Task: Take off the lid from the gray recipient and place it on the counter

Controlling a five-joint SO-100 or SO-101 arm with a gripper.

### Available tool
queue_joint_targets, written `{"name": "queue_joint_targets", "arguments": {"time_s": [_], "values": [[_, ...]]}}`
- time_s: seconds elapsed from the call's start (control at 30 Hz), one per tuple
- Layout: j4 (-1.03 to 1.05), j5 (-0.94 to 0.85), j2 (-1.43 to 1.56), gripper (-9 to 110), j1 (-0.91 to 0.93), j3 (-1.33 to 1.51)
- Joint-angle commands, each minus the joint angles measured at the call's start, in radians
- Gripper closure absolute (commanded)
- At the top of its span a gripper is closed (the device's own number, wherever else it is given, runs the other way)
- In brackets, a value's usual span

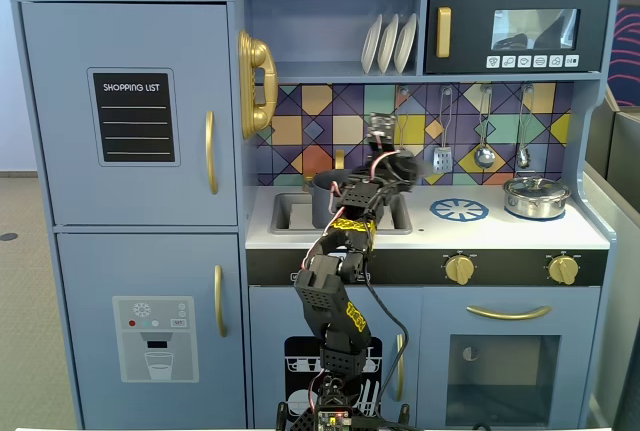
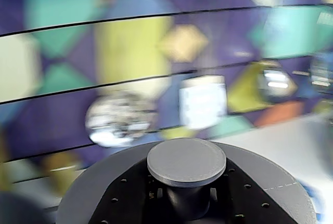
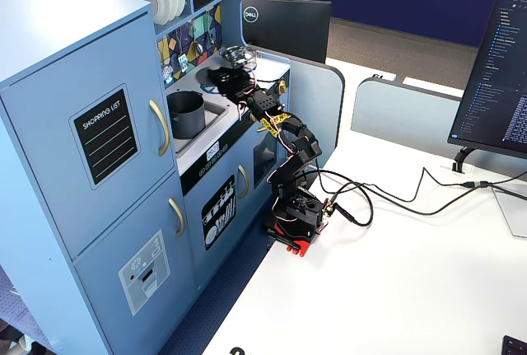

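My gripper (image 2: 186, 185) is shut on the small knob (image 2: 186, 160) of the dark gray lid (image 2: 99, 193); black fingers (image 2: 130, 198) flank the knob's stem. The lid is off the gray pot and held in the air to the right of the pot, in both fixed views (image 1: 398, 167) (image 3: 221, 76). The gray pot (image 1: 325, 201) stands open-topped in the sink, also seen in the other fixed view (image 3: 188, 114). The background in the wrist view is blurred.
A shiny steel pot with its own lid (image 1: 536, 196) stands at the counter's right end, also visible in the other fixed view (image 3: 239, 56). A blue burner print (image 1: 459, 210) lies between it and the sink (image 1: 288, 213). Utensils (image 1: 484, 156) hang on the tiled back wall.
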Motion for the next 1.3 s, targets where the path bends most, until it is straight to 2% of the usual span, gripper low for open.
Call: {"name": "queue_joint_targets", "arguments": {"time_s": [0.0, 0.5, 1.27], "values": [[-0.028, 0.018, 0.044, 102, 0.094, -0.025], [-0.344, -0.014, -0.161, 102, 0.137, 0.167], [-0.451, -0.049, -0.364, 102, 0.16, 0.17]]}}
